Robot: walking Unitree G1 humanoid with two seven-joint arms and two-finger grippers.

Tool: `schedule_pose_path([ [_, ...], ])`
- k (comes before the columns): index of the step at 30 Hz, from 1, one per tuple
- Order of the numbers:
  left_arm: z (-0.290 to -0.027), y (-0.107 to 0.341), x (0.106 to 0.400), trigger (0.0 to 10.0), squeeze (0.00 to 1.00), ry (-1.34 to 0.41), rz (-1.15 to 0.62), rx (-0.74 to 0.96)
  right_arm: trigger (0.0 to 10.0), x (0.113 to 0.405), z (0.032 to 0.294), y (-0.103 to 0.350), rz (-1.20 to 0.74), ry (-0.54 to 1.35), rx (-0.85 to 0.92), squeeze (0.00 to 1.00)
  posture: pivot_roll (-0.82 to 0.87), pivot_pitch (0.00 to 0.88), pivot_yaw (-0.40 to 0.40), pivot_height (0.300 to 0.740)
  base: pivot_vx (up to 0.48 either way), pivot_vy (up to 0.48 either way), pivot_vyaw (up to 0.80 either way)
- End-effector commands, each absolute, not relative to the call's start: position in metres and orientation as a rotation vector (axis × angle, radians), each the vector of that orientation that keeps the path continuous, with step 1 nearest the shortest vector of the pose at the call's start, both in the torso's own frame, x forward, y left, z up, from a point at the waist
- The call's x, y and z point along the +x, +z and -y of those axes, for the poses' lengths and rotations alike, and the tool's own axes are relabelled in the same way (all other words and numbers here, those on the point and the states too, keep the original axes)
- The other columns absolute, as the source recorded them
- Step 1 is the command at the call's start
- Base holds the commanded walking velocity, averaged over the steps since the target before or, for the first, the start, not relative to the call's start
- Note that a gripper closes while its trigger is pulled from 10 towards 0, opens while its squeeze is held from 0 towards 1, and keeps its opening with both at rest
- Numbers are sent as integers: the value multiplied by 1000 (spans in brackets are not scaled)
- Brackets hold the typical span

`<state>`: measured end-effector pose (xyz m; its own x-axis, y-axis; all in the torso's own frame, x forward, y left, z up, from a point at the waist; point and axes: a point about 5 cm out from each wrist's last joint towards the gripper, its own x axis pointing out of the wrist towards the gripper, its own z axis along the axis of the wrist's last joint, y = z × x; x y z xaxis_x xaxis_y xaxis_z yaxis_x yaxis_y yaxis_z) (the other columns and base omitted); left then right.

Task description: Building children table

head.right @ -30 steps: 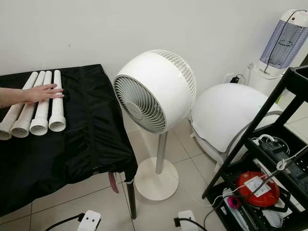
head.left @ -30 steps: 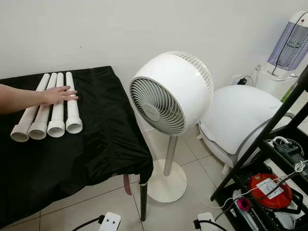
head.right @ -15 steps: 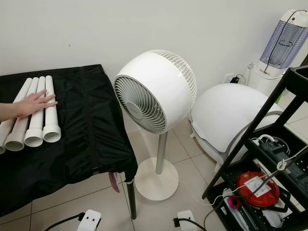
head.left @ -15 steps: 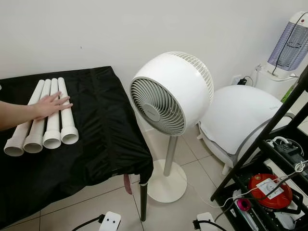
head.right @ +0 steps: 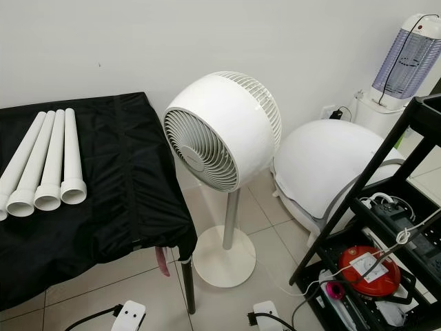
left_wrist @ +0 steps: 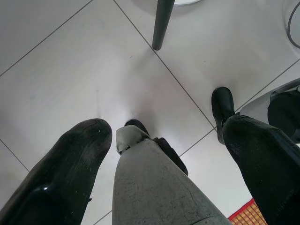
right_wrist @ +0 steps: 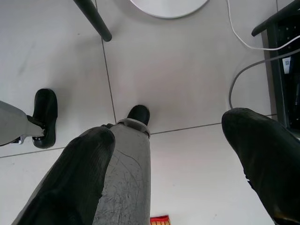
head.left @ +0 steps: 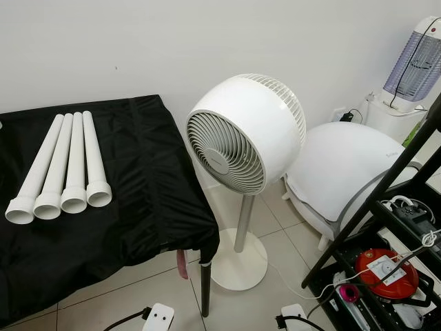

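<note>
Meanwhile, four white table legs (head.left: 65, 165) are lying side by side on the black-draped table (head.left: 138, 207) at ten o'clock, while both the left gripper (left_wrist: 164, 154) and the right gripper (right_wrist: 178, 159) are hanging spread apart above the tiled floor (left_wrist: 70, 70).

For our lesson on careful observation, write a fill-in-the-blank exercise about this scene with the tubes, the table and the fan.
1. ____ white tubes lie side by side on the table.
2. The cloth covering the table is ____.
3. The white fan stands on the ____ beside the table.
4. Both the left gripper and the right gripper hang with fingers ____ above the tiles.

Missing words: four; black; floor; open
</note>
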<state>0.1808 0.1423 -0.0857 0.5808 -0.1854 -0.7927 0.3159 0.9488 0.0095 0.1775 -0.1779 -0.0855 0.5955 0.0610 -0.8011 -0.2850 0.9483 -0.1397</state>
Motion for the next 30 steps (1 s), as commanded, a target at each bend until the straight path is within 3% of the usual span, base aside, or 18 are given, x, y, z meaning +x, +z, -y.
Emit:
schedule_pose_path([
  [1, -146, -88, 177, 10000, 0, -271, -920, 174, 10000, 176, 178, -87, -923, 213, -273, 0, 16, 0, -7, 740, 0, 0, 0],
  [30, -147, -88, 175, 10000, 0, -273, -922, 178, 10000, 175, 178, -87, -925, 216, -291, 0, 5, 0, -7, 740, 0, 0, 0],
])
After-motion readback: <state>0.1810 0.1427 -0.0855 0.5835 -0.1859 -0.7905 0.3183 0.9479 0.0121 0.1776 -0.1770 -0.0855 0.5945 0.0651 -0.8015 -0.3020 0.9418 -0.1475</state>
